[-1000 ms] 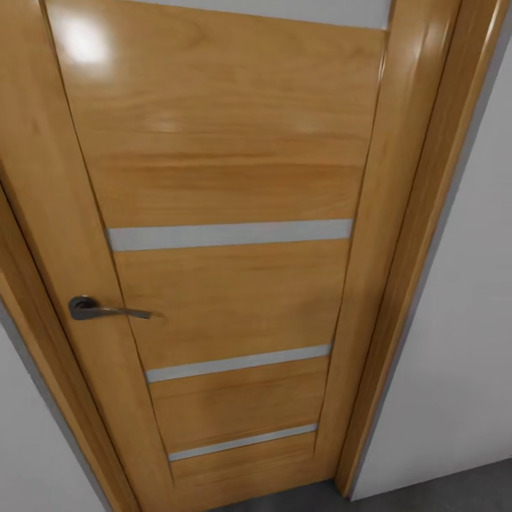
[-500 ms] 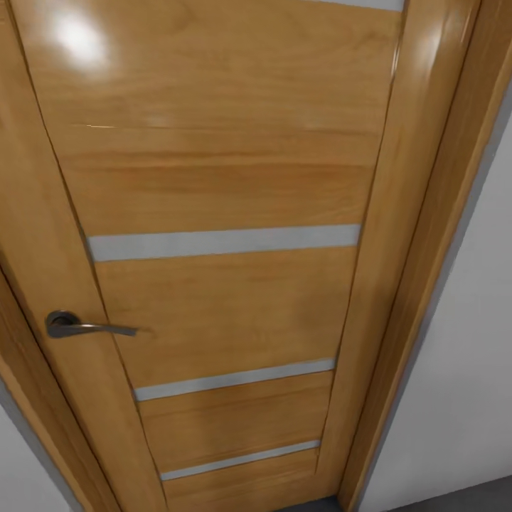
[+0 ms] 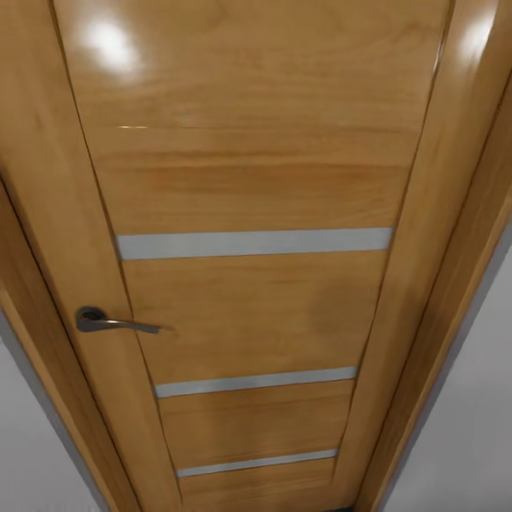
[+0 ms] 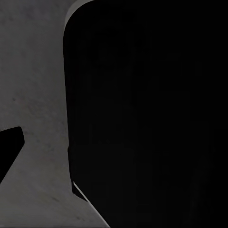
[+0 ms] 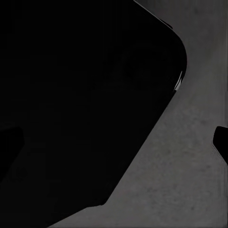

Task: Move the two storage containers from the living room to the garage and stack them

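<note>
We face the closed wood-panelled door (image 3: pixel 256 284), its lever handle (image 3: pixel 114 323) at the left; we cannot tell either claw's state.

Your left wrist camera sits close over a dark rounded part of your own body (image 4: pixel 142 114); your right wrist camera does likewise (image 5: pixel 80 109). Neither end effector's opening can be judged.
</note>
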